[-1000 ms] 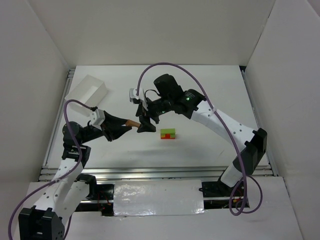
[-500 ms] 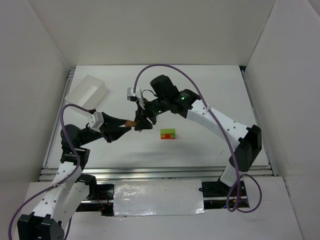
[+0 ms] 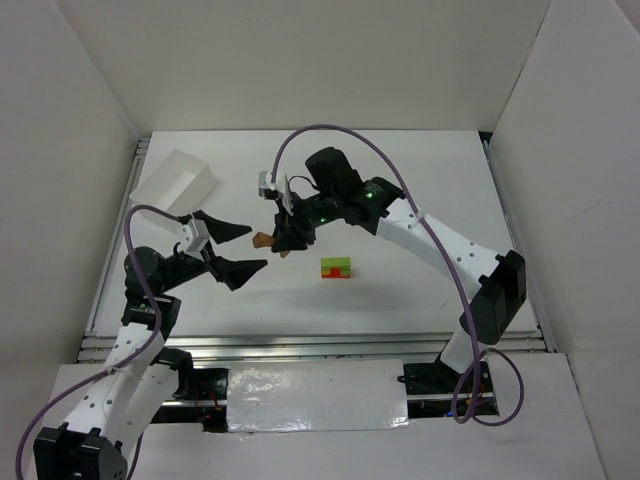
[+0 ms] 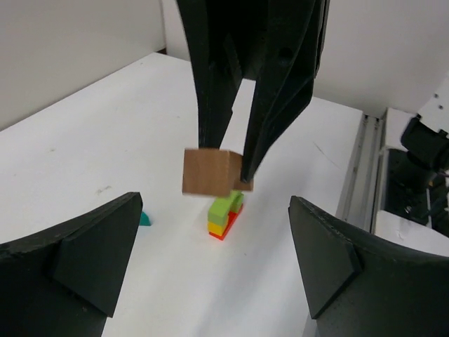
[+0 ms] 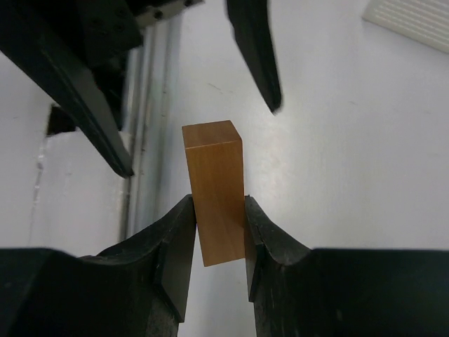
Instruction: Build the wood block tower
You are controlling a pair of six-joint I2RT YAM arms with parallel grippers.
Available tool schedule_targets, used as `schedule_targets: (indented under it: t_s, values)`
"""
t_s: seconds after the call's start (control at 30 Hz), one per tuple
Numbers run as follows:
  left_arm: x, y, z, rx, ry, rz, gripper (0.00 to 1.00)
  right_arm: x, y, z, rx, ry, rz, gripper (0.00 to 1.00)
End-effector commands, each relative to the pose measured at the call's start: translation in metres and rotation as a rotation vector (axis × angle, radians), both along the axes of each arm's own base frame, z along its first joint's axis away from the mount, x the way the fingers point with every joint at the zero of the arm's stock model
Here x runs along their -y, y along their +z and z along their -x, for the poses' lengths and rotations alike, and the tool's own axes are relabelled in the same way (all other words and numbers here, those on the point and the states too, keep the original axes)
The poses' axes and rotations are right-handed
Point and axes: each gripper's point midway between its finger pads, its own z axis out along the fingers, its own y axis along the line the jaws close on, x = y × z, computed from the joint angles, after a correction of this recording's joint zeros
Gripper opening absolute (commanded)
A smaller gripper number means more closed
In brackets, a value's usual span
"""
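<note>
Step in hand, as I read it: carrying the tan block (image 5: 212,175) to the stack. The right gripper (image 5: 217,210) is clamped on one end of it, in the air just left of the red-yellow-green stack (image 3: 336,268) at mid-table. The left gripper (image 3: 254,250) is spread wide and holds nothing. A teal piece (image 4: 144,219), possibly the peak, lies apart. Next move: centre the block over the green top, square it, and lower gently.
</note>
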Motion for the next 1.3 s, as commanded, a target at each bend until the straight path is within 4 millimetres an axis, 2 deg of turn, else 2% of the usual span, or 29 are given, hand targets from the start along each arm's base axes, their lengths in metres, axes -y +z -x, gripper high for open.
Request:
schedule_targets:
  t_s: [0.0,0.03,0.13,0.17,0.23,0.33,0.47,0.73,0.9,1.03,1.27]
  values:
    - [-0.01,0.009,-0.017,-0.017,0.116,0.042,0.99,0.028,0.024,-0.047,0.191,-0.164,-0.019,0.13]
    - [-0.016,0.01,-0.028,-0.05,0.184,0.068,0.99,0.044,0.02,-0.067,0.238,-0.235,0.021,0.13]
    - [-0.028,-0.002,-0.048,-0.175,0.295,0.102,0.99,0.071,0.007,-0.091,0.331,-0.299,0.102,0.14]
    - [-0.029,-0.015,-0.054,-0.239,0.314,0.092,0.99,0.081,-0.003,-0.099,0.352,-0.312,0.142,0.14]
    - [-0.034,-0.022,-0.066,-0.307,0.369,0.1,0.99,0.093,-0.016,-0.103,0.375,-0.316,0.201,0.15]
    - [-0.04,-0.031,-0.07,-0.347,0.415,0.093,0.99,0.11,-0.051,-0.103,0.393,-0.297,0.327,0.15]
    - [-0.059,-0.041,-0.075,-0.36,0.546,0.081,0.99,0.124,-0.081,-0.104,0.409,-0.306,0.44,0.16]
    - [-0.071,-0.044,-0.071,-0.331,0.611,0.067,0.99,0.126,-0.114,-0.096,0.364,-0.28,0.541,0.17]
    - [-0.069,-0.053,-0.076,-0.355,0.6,0.045,0.99,0.129,-0.132,-0.092,0.354,-0.266,0.599,0.17]
    - [-0.066,-0.06,-0.082,-0.384,0.586,0.023,0.99,0.125,-0.137,-0.085,0.326,-0.225,0.597,0.17]
    - [-0.062,-0.065,-0.089,-0.385,0.565,0.009,0.99,0.13,-0.152,-0.071,0.298,-0.161,0.624,0.16]
